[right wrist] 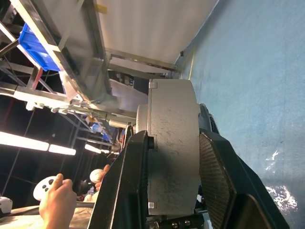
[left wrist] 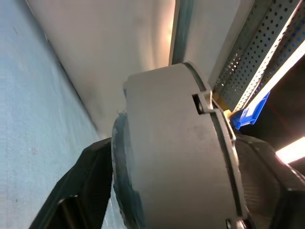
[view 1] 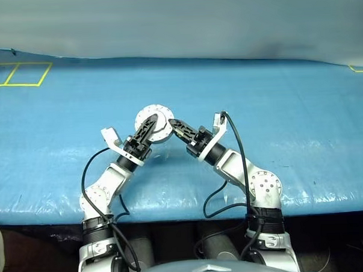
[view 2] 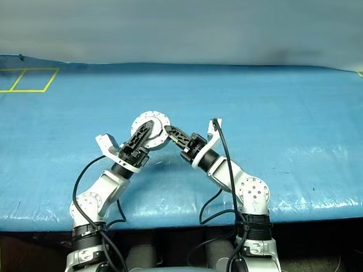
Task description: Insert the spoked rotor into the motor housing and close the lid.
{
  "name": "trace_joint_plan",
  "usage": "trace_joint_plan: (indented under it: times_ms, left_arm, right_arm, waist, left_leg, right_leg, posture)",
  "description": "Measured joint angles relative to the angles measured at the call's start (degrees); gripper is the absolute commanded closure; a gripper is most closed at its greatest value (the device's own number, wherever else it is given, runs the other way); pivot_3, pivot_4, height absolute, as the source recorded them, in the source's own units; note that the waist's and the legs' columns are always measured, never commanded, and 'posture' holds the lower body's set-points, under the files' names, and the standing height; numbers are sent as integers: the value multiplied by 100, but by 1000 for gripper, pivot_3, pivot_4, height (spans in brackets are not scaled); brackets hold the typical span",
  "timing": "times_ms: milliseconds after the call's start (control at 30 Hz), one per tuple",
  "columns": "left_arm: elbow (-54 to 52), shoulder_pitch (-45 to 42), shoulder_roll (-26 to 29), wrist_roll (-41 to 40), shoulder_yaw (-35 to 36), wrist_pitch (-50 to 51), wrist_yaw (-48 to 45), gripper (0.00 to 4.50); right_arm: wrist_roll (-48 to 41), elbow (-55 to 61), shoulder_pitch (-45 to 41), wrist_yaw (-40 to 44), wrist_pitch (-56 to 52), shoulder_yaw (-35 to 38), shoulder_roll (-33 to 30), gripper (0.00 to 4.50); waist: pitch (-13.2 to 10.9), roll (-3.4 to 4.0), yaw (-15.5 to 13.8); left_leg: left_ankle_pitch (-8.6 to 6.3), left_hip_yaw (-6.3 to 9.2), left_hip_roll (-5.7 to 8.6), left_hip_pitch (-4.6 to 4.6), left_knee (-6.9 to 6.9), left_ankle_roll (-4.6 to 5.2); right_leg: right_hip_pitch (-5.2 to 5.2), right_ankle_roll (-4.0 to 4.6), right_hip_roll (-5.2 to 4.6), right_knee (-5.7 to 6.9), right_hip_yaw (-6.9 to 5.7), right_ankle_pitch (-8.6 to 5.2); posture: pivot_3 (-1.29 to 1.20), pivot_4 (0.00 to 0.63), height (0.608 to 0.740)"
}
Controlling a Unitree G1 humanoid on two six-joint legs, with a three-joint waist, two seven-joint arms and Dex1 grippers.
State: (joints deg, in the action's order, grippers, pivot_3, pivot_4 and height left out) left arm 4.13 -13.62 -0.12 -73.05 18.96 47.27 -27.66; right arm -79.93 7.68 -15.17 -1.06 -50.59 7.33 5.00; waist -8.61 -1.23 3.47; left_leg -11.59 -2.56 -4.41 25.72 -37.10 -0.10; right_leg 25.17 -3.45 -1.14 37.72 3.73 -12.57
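**Motor housing aloft between both end effectors**

The motor housing [view 1: 155, 122] sits at frame centre, raised above the blue desk [view 1: 290, 137], its flat silver face towards the head camera. The right end effector [right wrist: 174, 191] is clenched on the housing, one finger pad on each flat face. The left end effector [left wrist: 167, 210] has its fingers on either side of the can, close against it; whether it is gripping cannot be told. A person's hand [right wrist: 57, 202] appears in the right wrist view's lower left.
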Motion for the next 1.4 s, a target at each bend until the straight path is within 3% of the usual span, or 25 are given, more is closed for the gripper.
trace_joint_plan:
  times_ms: [300, 533, 767, 1033, 1400]
  left_arm:
    - [43, -5, -2, -139, 25, 118, 117, 1879]
    - [71, -7, 4, -57, 23, 56, 218, 1879]
    - [71, 52, -4, 285, 120, -384, 330, 1879]
    - [74, 118, 37, 723, 755, -1437, 737, 1879]
    - [845, -527, 122, 2191, 1126, -3076, 1927, 1879]
  right_arm:
    - [5, 28, 38, 8, 23, -17, -14, 3347]
    - [123, 45, 38, 102, 160, -72, -22, 1103]
    - [480, 85, 18, 94, 445, -143, -24, 1103]
    - [1372, 162, 6, 240, 816, -188, -249, 1103]
    - [3653, 434, 117, 1601, 1551, -1450, -1205, 1103]
  waist:
    - [0, 0, 2]
    - [0, 0, 5]
    - [0, 0, 8]
    - [1, -1, -13]
    - [4, -9, -102]
  left_leg:
    - [0, 1, 0, 0, -1, 0]
    - [0, 2, 0, -2, -2, 0]
    - [0, 1, 0, -4, -2, 0]
    - [0, 1, 1, -3, -4, 0]
    - [0, -1, 3, -5, -8, -2]
  right_leg:
    - [-1, 0, 0, 0, 0, 0]
    - [-2, -1, 0, 1, 0, 1]
    - [-3, 0, 1, 1, 1, 1]
    - [-5, 1, 1, -1, 1, 2]
    - [-8, -8, 2, -3, 4, 7]
  posture:
    - [0, 150, 740]
    - [0, 150, 740]
    - [0, 150, 740]
    - [0, 150, 740]
    - [0, 150, 740]
